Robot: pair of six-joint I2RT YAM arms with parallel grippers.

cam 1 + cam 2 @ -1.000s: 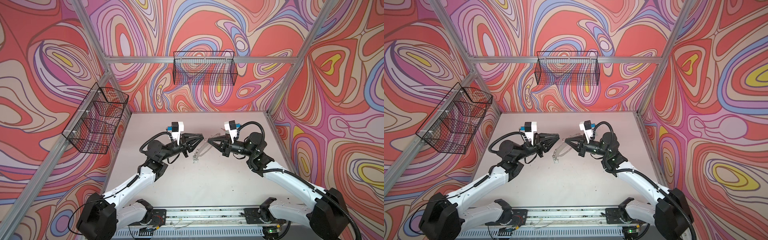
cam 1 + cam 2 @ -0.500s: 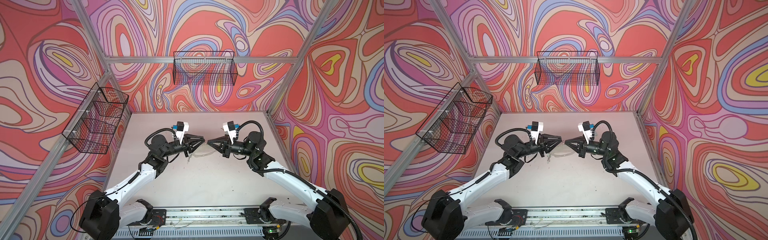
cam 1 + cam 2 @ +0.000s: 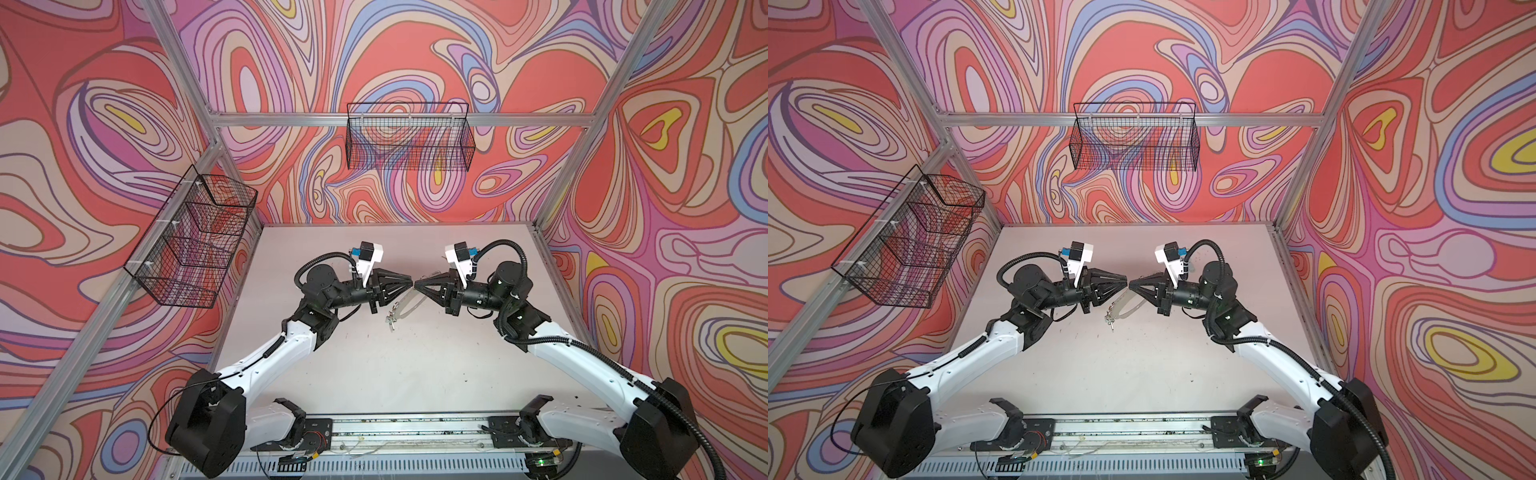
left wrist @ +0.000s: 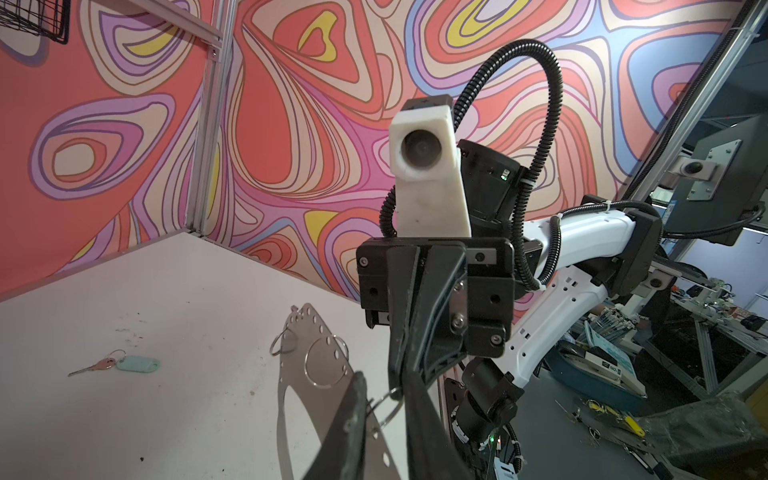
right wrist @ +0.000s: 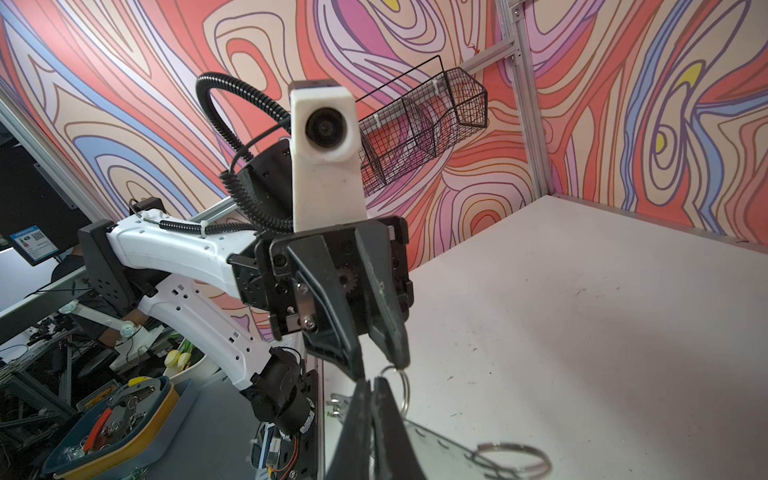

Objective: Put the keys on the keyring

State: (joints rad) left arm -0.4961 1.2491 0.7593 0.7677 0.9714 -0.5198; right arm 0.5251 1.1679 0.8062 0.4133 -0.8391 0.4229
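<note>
Meeting tip to tip above the counter (image 3: pixel 374 374) in both top views: left hand (image 3: pixel 410 283), jaws slightly apart with a wire loop (image 4: pixel 388 405) between them, grip unclear. Between the hands the keyring (image 4: pixel 309 332) hangs tilted, off the counter, keys (image 3: pixel 390 321) dangling from its low end. Right hand (image 3: pixel 417 285) clenched on its rim. Only the left wrist view plainly shows a loose key (image 4: pixel 93 368) with mint tag on the counter. One keyring, three loops visible, two baskets (image 3: pixel 195 241). Keyring: thin grey plate, big oval hole, small rim holes.

Swirl-patterned wall panels (image 3: pixel 415 62): coral, lilac, blue, yellow. Flat perforated metal keyring plate (image 4: pixel 309 328): silver-grey. Oval plastic key tag (image 4: pixel 137 365): mint.
</note>
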